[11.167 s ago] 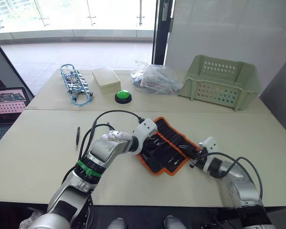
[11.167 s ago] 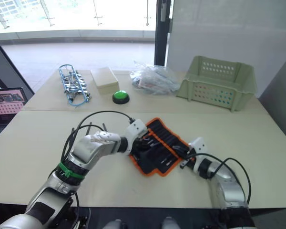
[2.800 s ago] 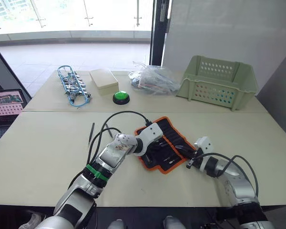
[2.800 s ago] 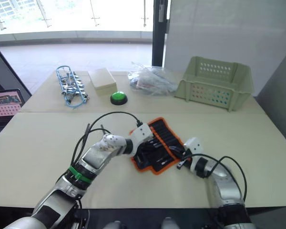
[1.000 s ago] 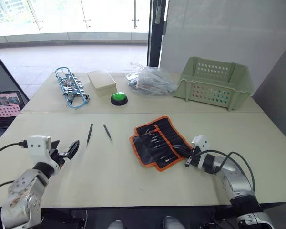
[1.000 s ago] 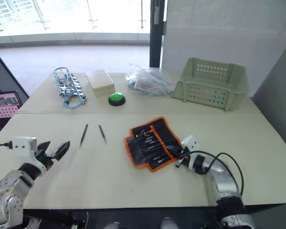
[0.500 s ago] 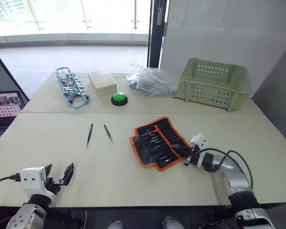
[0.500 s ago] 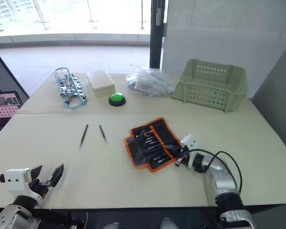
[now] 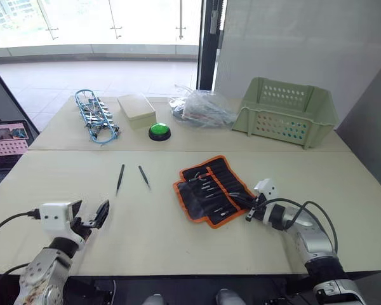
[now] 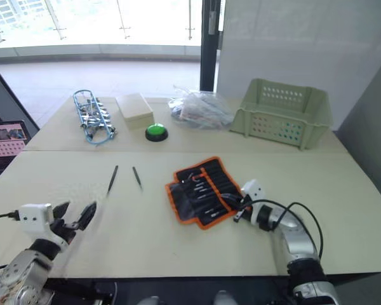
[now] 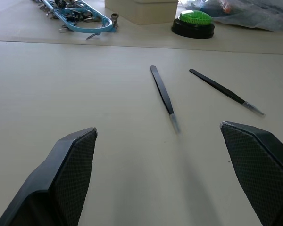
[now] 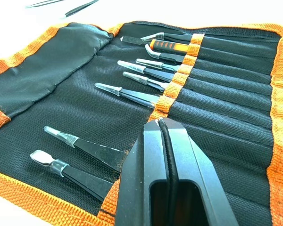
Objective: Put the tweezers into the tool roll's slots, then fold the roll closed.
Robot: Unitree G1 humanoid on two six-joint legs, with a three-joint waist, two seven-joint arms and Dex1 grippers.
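tweezers (image 9: 120, 178) number two loose on the surface left of the open tool roll (image 9: 211, 190), others slotted; left gripper (image 9: 89, 219) jaws spread, right gripper (image 12: 166, 141) jaws pressed together.

Two tweezers (image 9: 120, 178) lie left of the tool roll (image 9: 211, 190).

1. A pale green perforated basket (image 9: 286, 111) is seen at the far right of the table (image 9: 178, 241), close to the wall.
2. A crumpled clear plastic bag (image 9: 202, 108) lies just left of the basket.
3. A green push button (image 9: 158, 131) on a black base is set in front of a cream box (image 9: 136, 110).
4. A blue-wire bundle of metal clips (image 9: 95, 117) lies left of the box.
5. A laptop (image 9: 8, 137) with a pink screen is noted beyond the table's left edge.
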